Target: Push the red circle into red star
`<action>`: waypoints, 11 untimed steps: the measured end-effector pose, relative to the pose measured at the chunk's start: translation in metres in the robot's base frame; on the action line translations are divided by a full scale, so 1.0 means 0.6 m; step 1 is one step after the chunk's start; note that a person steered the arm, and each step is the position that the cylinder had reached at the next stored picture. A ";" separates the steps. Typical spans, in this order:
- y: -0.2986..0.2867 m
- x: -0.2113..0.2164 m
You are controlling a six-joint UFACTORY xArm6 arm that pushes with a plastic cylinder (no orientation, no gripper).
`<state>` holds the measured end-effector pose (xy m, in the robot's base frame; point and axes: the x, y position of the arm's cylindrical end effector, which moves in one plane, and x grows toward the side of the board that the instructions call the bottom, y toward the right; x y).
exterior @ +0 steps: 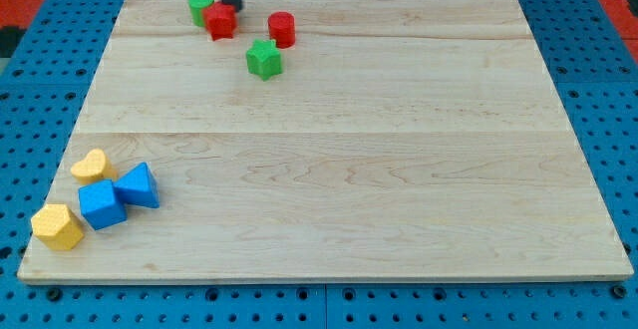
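The red circle (282, 29) stands near the view's top, left of centre. The red star (220, 20) lies a short way to its left, with a gap between them. My tip (230, 7) comes down from the view's top edge and sits at the red star's upper right side, touching or almost touching it, left of the red circle. A green circle (201, 8) touches the red star's upper left. A green star (264, 59) lies just below the gap between the two red blocks.
At the view's lower left lies a cluster: a yellow heart (91, 164), a blue triangle (139, 185), a blue cube (102, 204) and a yellow hexagon-like block (58, 227). The wooden board (399, 169) rests on a blue pegboard.
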<state>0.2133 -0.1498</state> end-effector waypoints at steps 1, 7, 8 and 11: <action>0.040 -0.026; 0.278 0.120; 0.152 0.115; 0.017 0.093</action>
